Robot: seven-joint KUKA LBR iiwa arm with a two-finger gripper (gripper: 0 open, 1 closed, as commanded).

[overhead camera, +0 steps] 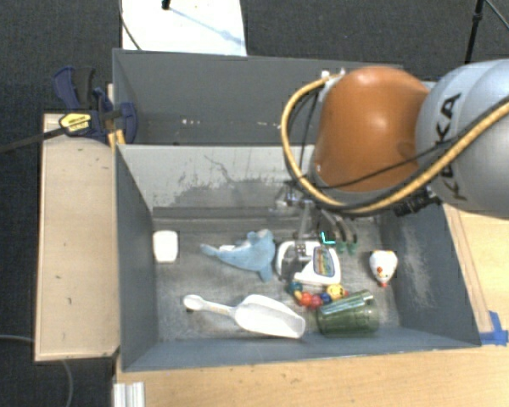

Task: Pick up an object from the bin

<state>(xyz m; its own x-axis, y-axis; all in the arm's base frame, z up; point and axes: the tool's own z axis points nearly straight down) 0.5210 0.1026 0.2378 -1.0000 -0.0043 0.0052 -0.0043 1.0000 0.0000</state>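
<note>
My gripper (308, 230) hangs below the arm's wrist, low in the right half of the bin. Its lower end is right at a white toy with rainbow stripes and coloured beads (317, 271), which lies just under it. A light blue shark-shaped toy (246, 253) lies directly to the left of that, nearly touching it. In front, a dark green jar (348, 314) rests on its side. Nothing shows as held.
A white plastic scoop (253, 314) lies along the front wall, a white cube (165, 245) sits at the left, and a small white and red mouse-like toy (383, 266) lies at the right. The arm's orange cover and cables hide the bin's back right.
</note>
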